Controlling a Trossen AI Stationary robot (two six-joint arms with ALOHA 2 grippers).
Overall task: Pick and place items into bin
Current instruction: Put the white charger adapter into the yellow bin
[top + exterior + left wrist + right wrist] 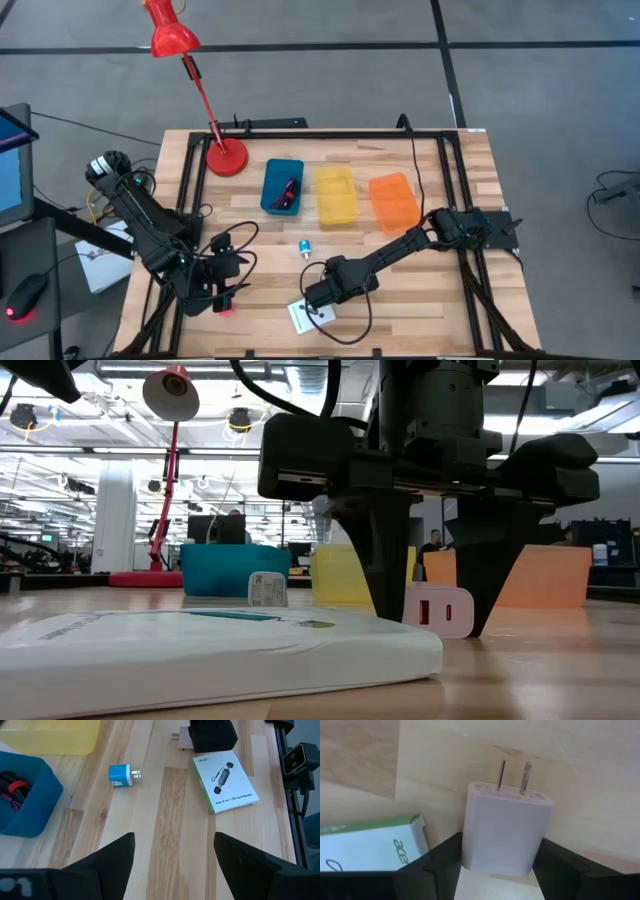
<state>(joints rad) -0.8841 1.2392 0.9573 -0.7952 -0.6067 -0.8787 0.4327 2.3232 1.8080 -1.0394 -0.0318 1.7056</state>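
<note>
A pale pink wall charger [502, 827] lies on the wooden table, its two prongs pointing away from my right wrist. My right gripper [499, 865] is down at the table near the front edge [316, 298], shut on the charger [440, 610]. Beside it lies a white-and-green card-reader box [225, 780]. A light-blue charger [120, 774] lies in the middle of the table [304, 248]. My left gripper [172, 840] is open and empty above the front left of the table [215, 290]. The blue bin [283, 187] holds a dark red cord and a black-and-red piece [12, 790]. My right gripper pinches the pale pink charger's two side faces [470, 855] between its two fingers, at the end away from the prongs. The fingers [385, 590] point down from above, one on each side. The charger rests on the table.
A yellow bin [335, 195] and an orange bin [393, 202] stand in a row to the right of the blue one at the back. A red desk lamp [225, 155] stands at the far left. A black frame [450, 135] edges the table.
</note>
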